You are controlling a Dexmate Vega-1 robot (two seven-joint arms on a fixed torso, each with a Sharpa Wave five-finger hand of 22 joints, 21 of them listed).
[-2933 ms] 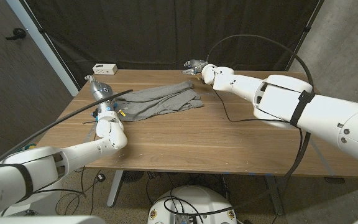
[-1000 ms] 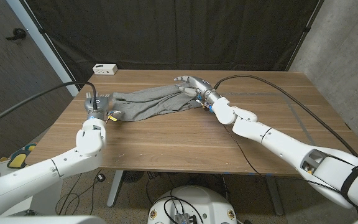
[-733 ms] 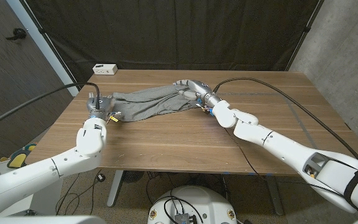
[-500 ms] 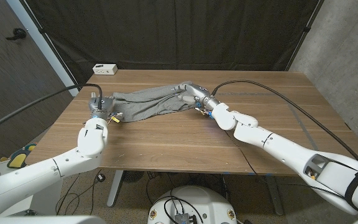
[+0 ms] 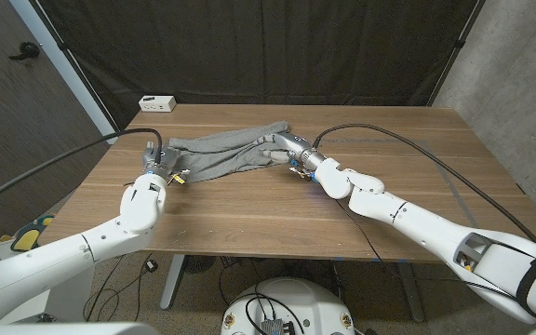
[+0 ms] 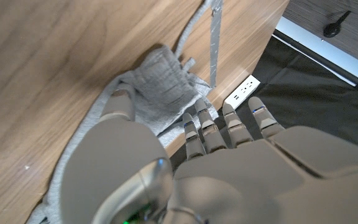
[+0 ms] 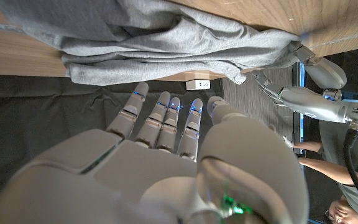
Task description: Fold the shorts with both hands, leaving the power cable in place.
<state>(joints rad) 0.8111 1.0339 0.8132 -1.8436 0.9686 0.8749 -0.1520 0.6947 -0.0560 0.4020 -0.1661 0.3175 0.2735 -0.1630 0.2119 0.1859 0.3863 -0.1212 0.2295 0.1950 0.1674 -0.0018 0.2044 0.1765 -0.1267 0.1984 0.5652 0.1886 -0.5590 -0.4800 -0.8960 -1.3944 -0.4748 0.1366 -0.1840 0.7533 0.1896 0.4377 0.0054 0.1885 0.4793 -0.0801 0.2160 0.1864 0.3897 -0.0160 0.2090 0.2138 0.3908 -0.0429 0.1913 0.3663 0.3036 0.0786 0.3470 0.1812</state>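
**Desk:** What does the head camera give you?

**Operator:** I see the grey shorts [image 5: 226,154] lying crumpled across the far half of the wooden table [image 5: 249,209], stretched side to side and bunched in long folds. My left hand [image 5: 155,160] is at their left end, my right hand [image 5: 277,147] on their right end, fingers laid over the cloth. A black cable [image 5: 417,149] crosses the table on the right. A white power strip [image 5: 157,102] sits at the far left corner.

**Desk:** Left wrist camera?

**Operator:** My left hand [image 6: 191,168] has its fingers [image 6: 202,127] held fairly straight and close together. A ribbed corner of the shorts [image 6: 160,78] and a drawstring [image 6: 213,37] lie just past them. I cannot tell whether anything is gripped.

**Desk:** Right wrist camera?

**Operator:** My right hand [image 7: 166,162] shows straight, slightly spread fingers [image 7: 160,118] beside the shorts [image 7: 166,40], which hang in soft rumpled folds along the table edge. The grip is hidden there too. A person [image 7: 344,193] stands at the edge.
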